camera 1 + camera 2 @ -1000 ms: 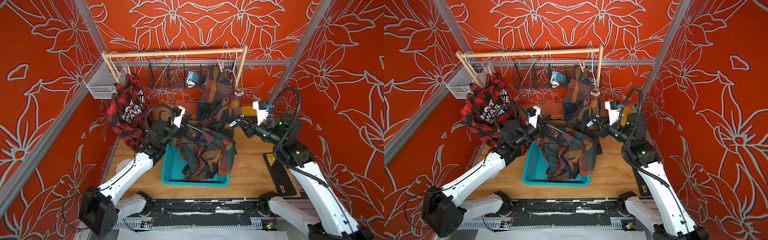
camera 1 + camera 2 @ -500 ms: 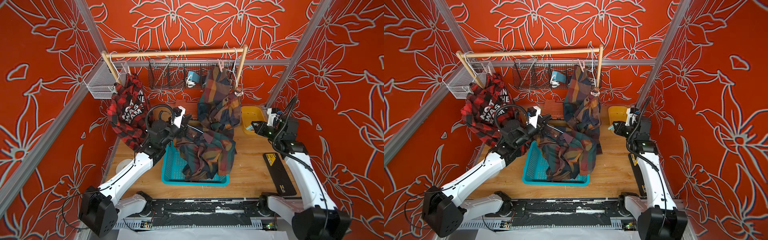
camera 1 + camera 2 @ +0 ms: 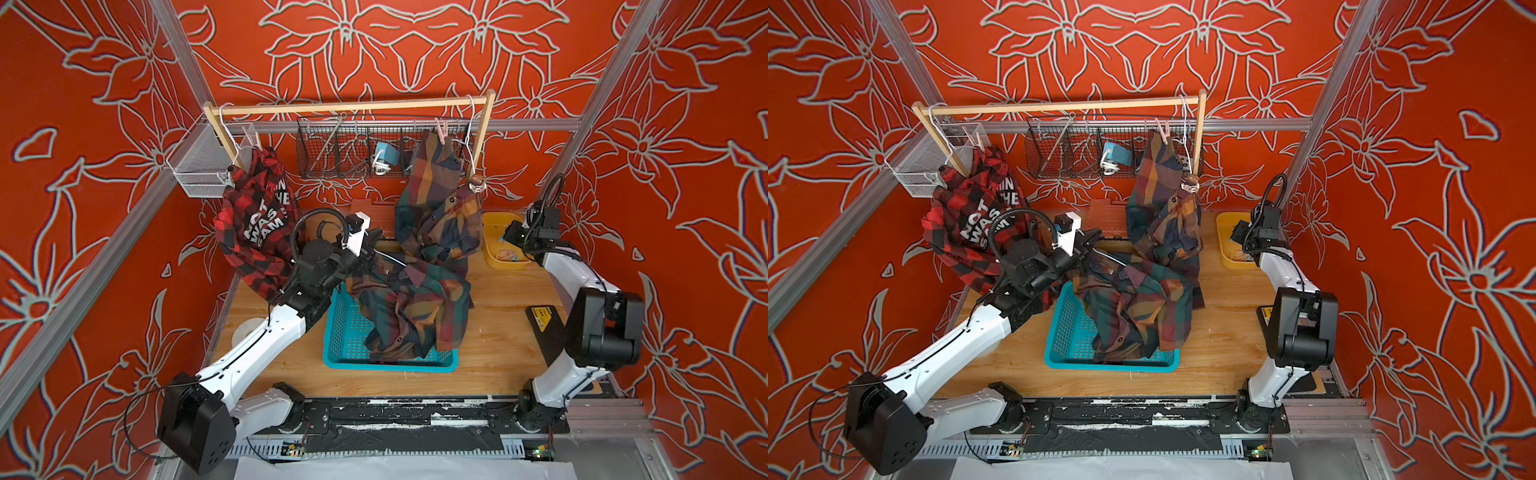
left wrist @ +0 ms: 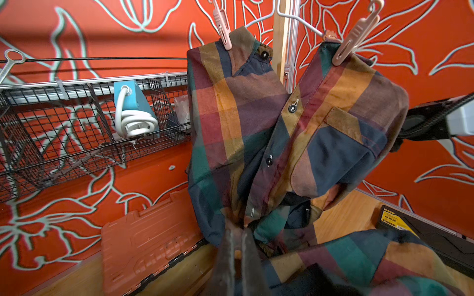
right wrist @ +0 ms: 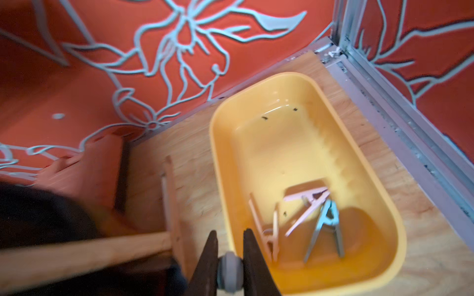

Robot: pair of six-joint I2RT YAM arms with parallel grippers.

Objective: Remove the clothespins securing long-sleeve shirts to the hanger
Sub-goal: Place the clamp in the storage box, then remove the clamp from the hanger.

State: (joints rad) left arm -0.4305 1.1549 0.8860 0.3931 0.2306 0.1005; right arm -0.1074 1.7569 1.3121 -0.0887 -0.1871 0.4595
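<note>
Clothespin (image 5: 229,270) tight in right gripper (image 5: 230,234) over yellow tray (image 5: 269,83) edge — left gripper (image 4: 236,234) fully together.

Right pincer (image 5: 230,232) carried clothespin (image 5: 229,271) from hanging shirt (image 3: 436,208) to yellow tub (image 5: 213,143).

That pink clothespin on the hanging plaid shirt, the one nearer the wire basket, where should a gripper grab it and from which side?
Probably its free upper tails: the pink clothespin stands nearly upright, its lower end biting the hanging plaid shirt, tails clear above the cloth. Come from the front, squeezing across the two tails.
</note>
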